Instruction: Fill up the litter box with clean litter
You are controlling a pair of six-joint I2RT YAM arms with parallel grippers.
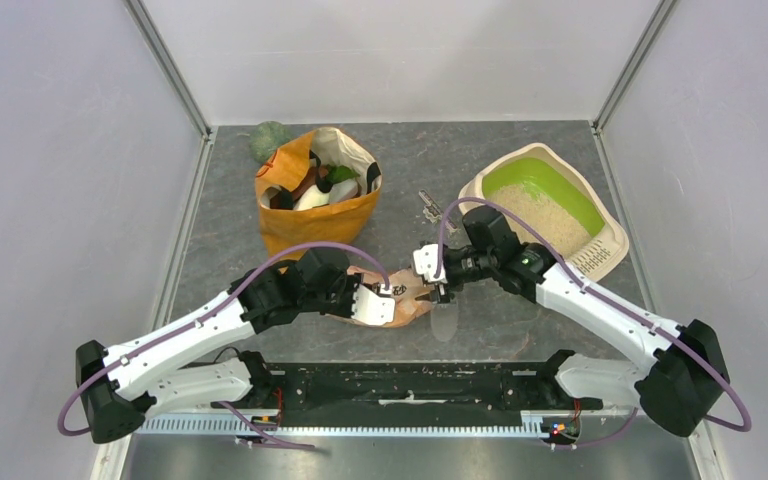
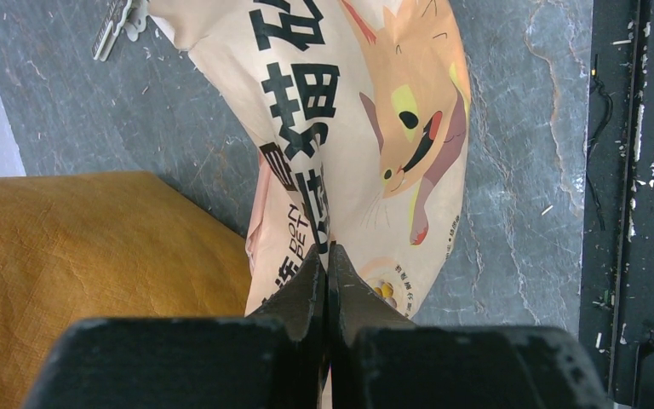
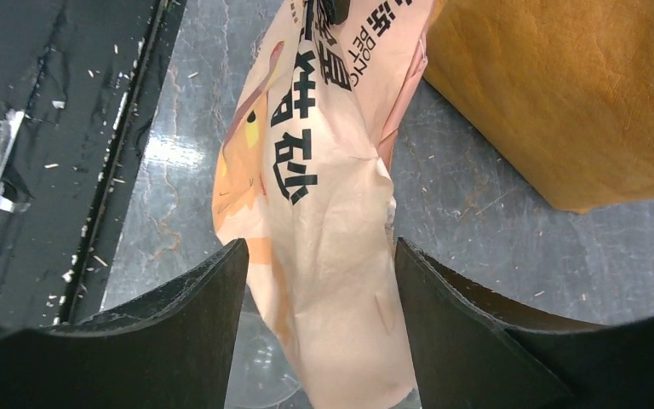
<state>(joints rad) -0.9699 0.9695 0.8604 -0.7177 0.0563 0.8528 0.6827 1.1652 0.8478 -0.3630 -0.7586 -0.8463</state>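
The litter box [image 1: 608, 232] stands at the back right, lime-green hood at its far end, slotted grille [image 1: 594, 262] at the near end. Pale beige litter [image 1: 545, 222] lies inside it. A peach litter pouch [image 1: 412, 303] with a cat print is held up above the table between my grippers. My left gripper [image 1: 388, 300] is shut, pinching one end of the pouch [image 2: 366, 128] between its fingertips [image 2: 311, 277]. My right gripper [image 1: 439, 290] is open, its fingers [image 3: 213, 298] on either side of the pouch's other end [image 3: 324, 213] without touching it.
The orange paper shopping bag [image 1: 315, 200], full of items, stands at the back left, close beside the pouch [image 2: 94, 247] [image 3: 562, 94]. A small metal object [image 1: 430, 209] lies between bag and litter box. A clear plastic thing [image 3: 260, 375] lies under the right gripper. The black rail [image 1: 410, 385] runs along the near edge.
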